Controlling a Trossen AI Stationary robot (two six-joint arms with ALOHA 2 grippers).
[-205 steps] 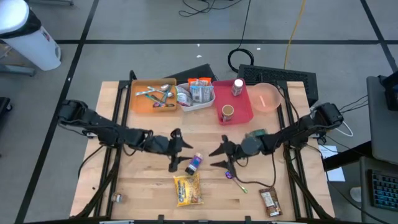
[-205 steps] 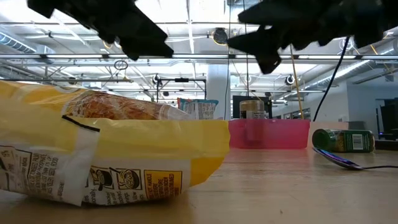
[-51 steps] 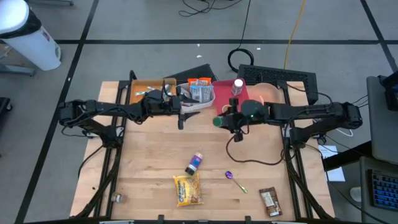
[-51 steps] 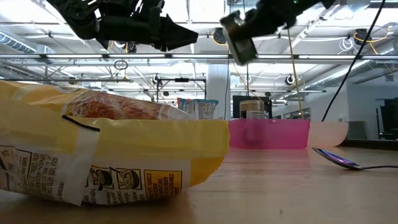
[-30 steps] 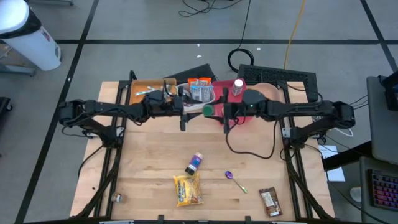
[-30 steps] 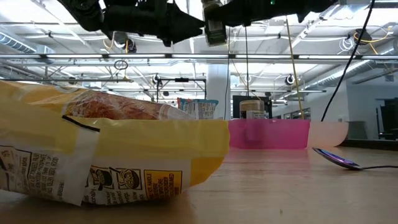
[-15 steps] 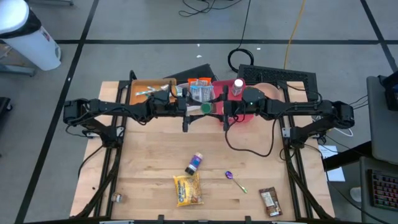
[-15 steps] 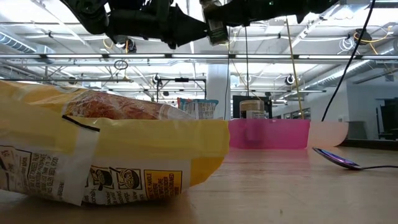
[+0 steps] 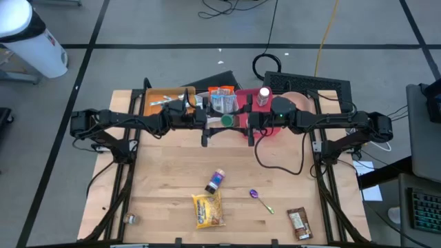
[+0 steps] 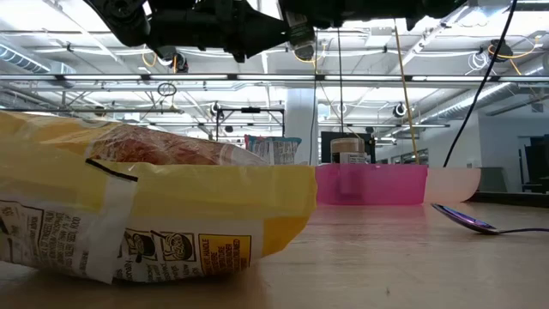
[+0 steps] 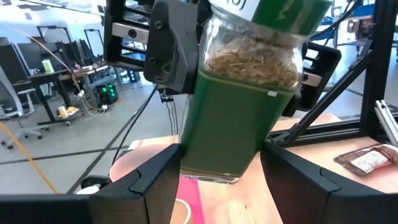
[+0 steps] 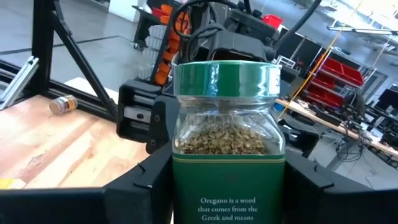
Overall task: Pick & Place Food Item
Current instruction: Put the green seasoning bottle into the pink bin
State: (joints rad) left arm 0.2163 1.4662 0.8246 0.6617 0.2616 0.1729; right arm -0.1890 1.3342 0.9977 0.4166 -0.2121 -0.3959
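The oregano jar (image 9: pixel 226 120) hangs in the air just above the centre of the high view, over the far part of the table (image 9: pixel 165 200), its long axis standing upright between the two arms, green cap facing up. The right gripper (image 9: pixel 241 121) clamps the jar's lower body between its fingers (image 12: pixel 134 186), and the label text reads upright in its wrist view. The left gripper (image 9: pixel 210 121) meets it from the frame's left, its fingers (image 11: pixel 155 186) spread either side of the jar's base end; whether they press on the glass cannot be told. Dried herb fills the clear shoulder of the jar under the cap.

Along the upper edge of the table stand an orange tray (image 9: pixel 162 110) with cutlery, a white bin (image 9: pixel 217 114) of packets, a red tray (image 9: pixel 270 127) with a small bottle (image 9: pixel 264 96), and a pink bowl (image 9: pixel 298 109). In the lower centre lie a small dark bottle (image 9: pixel 216 181), a yellow snack bag (image 9: pixel 207 209), a spoon (image 9: pixel 260 200) and a brown packet (image 9: pixel 299 223).
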